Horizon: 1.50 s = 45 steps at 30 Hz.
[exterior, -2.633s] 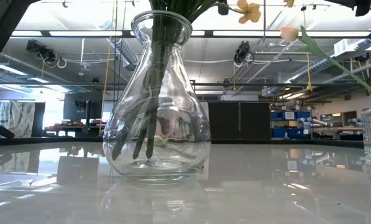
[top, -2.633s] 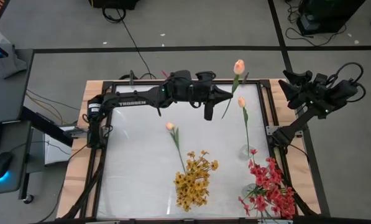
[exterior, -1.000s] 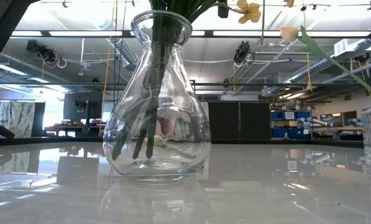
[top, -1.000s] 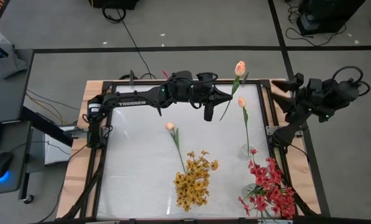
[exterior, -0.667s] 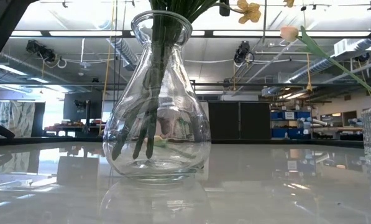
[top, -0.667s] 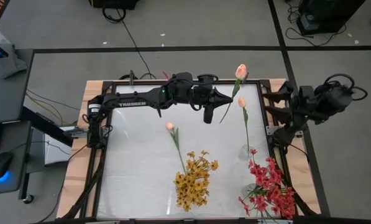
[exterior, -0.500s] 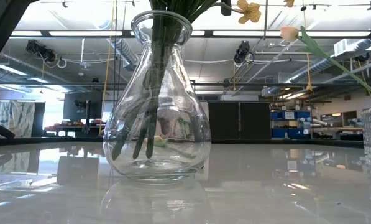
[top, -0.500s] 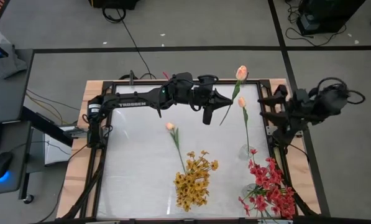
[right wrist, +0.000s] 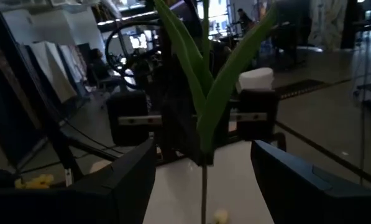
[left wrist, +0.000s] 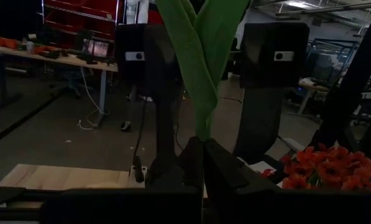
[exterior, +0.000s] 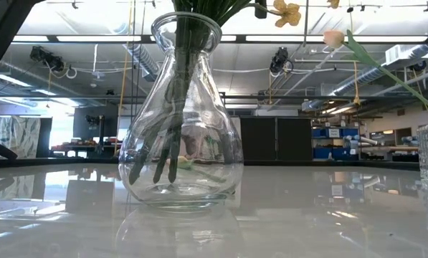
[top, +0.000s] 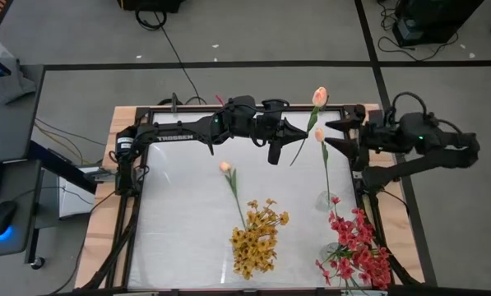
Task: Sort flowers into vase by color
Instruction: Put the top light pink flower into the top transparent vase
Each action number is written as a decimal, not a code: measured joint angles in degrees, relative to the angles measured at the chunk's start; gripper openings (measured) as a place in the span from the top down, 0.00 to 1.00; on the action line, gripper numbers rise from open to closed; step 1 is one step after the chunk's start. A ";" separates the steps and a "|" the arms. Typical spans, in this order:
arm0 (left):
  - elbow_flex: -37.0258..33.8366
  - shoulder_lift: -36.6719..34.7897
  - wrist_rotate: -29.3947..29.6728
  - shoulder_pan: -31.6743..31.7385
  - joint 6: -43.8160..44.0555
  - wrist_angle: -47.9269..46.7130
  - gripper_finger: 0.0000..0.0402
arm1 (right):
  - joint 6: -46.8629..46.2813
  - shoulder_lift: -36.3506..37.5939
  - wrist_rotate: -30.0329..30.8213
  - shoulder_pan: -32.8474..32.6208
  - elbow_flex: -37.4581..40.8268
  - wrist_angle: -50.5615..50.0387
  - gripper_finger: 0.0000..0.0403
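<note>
I see my left tool [top: 295, 136] pinching the slim green stem of the pale peach tulip-bud flower [top: 317, 96] at upper centre, its stem slanting up-right, while my right tool [top: 334, 134], fingers spread wide, sits just right of it, nearer.

Cropped blooms, hidden vases

Low view: the glass vase [exterior: 179, 115] loses its flowers past 12 o'clock; red blooms [top: 358, 247] hide theirs overhead.

Peach tulip bud [top: 317, 96], yellow cluster [top: 258, 237], red cluster [top: 358, 247], green stems
</note>
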<state>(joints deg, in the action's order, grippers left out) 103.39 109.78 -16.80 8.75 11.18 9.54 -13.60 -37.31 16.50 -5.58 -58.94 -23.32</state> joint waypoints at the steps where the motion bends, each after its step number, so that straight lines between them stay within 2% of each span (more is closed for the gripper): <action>1: 0.00 0.00 0.00 0.00 0.00 0.00 0.98 | 0.02 -0.63 -2.24 1.68 0.00 0.72 0.33; 7: 0.00 0.00 0.00 0.00 -0.31 0.00 0.98 | -0.08 -4.68 -12.08 10.08 0.02 3.51 0.33; 14: 0.00 0.00 0.00 0.02 -0.37 0.00 0.98 | -0.68 -6.30 -20.36 15.74 0.02 7.61 0.38; 27: 0.00 0.00 0.48 0.09 -0.42 0.00 0.98 | -1.86 -7.86 -27.08 20.01 0.02 9.09 0.51; 34: 0.00 0.00 0.61 0.58 -0.42 0.00 0.98 | -1.39 -9.25 -28.20 20.04 0.02 10.41 0.56; 45: 0.04 0.00 0.61 0.81 -0.42 -0.07 0.98 | -0.02 -9.03 -28.11 20.06 0.02 9.26 0.75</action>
<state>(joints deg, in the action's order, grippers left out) 103.44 109.78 -16.19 9.56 10.76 9.47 -13.62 -46.35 -11.61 14.48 -58.92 -14.06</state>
